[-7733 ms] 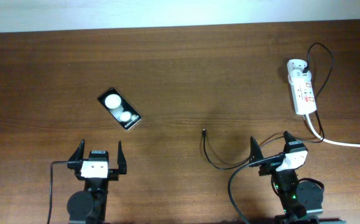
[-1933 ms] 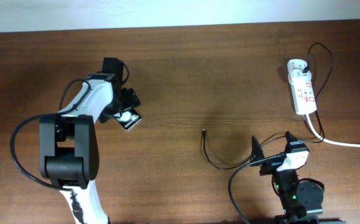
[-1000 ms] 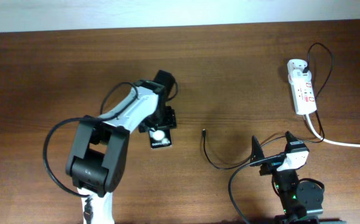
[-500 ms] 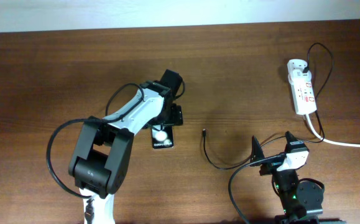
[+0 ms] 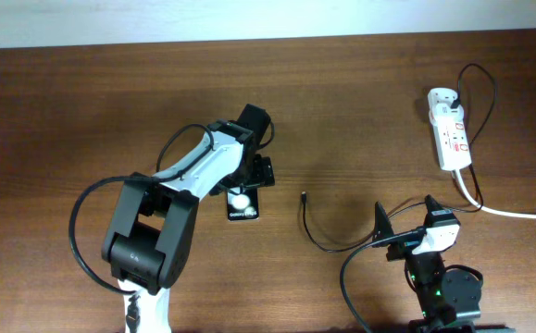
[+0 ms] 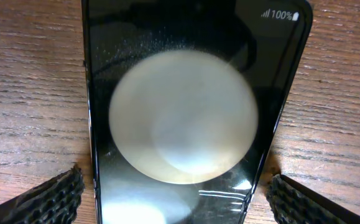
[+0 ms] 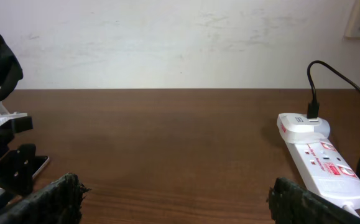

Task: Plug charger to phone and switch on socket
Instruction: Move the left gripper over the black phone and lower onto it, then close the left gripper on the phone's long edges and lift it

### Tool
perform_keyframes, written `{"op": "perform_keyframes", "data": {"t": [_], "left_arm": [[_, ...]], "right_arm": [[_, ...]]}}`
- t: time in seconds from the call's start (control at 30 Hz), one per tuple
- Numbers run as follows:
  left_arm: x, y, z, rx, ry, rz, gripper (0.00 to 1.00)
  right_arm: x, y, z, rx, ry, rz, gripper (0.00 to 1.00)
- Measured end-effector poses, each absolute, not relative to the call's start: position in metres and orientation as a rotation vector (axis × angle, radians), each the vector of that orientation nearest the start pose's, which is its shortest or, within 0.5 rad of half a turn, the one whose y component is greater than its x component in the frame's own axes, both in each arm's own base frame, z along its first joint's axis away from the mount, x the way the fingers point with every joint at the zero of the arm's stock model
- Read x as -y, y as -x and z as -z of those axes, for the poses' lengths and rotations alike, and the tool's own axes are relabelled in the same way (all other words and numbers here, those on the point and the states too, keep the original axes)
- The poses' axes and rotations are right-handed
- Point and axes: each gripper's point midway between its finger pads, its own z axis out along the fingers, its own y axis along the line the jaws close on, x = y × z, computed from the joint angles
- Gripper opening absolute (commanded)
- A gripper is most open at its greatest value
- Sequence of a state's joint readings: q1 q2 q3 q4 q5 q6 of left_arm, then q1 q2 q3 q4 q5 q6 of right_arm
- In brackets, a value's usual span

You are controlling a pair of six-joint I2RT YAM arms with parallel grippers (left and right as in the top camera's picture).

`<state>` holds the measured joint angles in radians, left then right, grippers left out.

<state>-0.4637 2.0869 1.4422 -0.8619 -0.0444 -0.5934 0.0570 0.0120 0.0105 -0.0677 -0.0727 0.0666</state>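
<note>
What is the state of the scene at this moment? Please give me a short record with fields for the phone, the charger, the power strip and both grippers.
phone: flat on table, screen up, shows 100%
left gripper: open, fingers either side of phone
charger connector: loose on table, right of phone, not plugged in
power strip: far right, white adapter plugged in, switch state unclear
right gripper: open, near its base, holding nothing

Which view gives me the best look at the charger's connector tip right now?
Overhead: the connector tip lies free on the table, right of the phone. Left wrist shows only the phone; right wrist shows the charger cable only at its other end, at the socket.
</note>
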Motion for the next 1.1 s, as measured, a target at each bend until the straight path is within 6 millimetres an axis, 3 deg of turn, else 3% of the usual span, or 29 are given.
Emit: {"op": "perform_keyframes", "data": {"t": [0.27,0.63,0.77,0.87,0.93,1.0,1.1], "left_arm": [[0.163,-0.369,0.001,-3.031,0.207,-0.016,1.0],[0.161,-0.355,0.003,-3.105,0.089,0.001,0.84],[0.161,-0.355,0.003,-3.107,0.09,0.004,0.72],[0.163,-0.362,0.003,-3.071,0.092,0.018,0.69],[0.165,-0.375,0.001,-3.015,0.106,0.03,0.73],[0.165,-0.379,0.001,-2.995,0.123,0.025,0.94],[0.164,-0.38,0.001,-2.989,0.136,0.013,0.96]], "right_arm": [[-0.026,-0.245,-0.159,-1.641,0.048,-0.154,0.99],[-0.026,-0.245,-0.159,-1.641,0.048,-0.154,0.99],[-0.026,-0.245,-0.159,-1.641,0.047,-0.154,0.99],[-0.026,-0.245,-0.159,-1.641,0.048,-0.154,0.99],[-0.026,-0.245,-0.159,-1.641,0.048,-0.154,0.99],[-0.026,-0.245,-0.159,-1.641,0.048,-0.154,0.99],[-0.026,-0.245,-0.159,-1.641,0.048,-0.154,0.99]]}}
